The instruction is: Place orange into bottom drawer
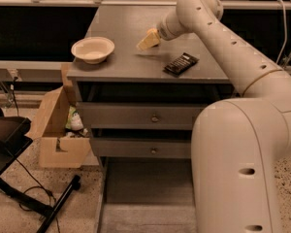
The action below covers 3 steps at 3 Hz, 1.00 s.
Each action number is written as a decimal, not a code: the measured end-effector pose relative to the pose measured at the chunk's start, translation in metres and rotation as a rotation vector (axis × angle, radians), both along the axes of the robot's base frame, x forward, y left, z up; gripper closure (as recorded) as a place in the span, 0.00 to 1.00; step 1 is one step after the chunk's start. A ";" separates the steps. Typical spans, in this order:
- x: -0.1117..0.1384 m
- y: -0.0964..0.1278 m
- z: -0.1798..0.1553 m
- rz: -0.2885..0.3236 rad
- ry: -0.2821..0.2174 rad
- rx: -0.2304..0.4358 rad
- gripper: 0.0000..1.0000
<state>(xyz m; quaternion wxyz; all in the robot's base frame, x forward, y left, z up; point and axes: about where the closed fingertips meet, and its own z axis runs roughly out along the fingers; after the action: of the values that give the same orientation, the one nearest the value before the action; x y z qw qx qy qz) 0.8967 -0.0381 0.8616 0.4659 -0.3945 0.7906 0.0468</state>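
The arm reaches across the cabinet (131,67) top, its gripper (148,40) low between the bowl (92,49) and a black device (181,63); its grip cannot be told. The bottom drawer (145,198) stands pulled out.

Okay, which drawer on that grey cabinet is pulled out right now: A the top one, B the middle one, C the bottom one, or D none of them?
C: the bottom drawer juts out toward the camera, while the two knobbed drawers above it sit shut; the gripper is up over the cabinet top, right of the white bowl.
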 end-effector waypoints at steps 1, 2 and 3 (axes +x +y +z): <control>0.008 0.003 -0.008 -0.017 0.014 0.061 0.18; 0.012 0.005 -0.008 -0.022 0.009 0.124 0.41; 0.012 0.005 -0.006 -0.023 0.003 0.169 0.64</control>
<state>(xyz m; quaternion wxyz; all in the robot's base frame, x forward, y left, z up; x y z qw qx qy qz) 0.9087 -0.0332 0.8555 0.4968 -0.3445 0.7890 0.1088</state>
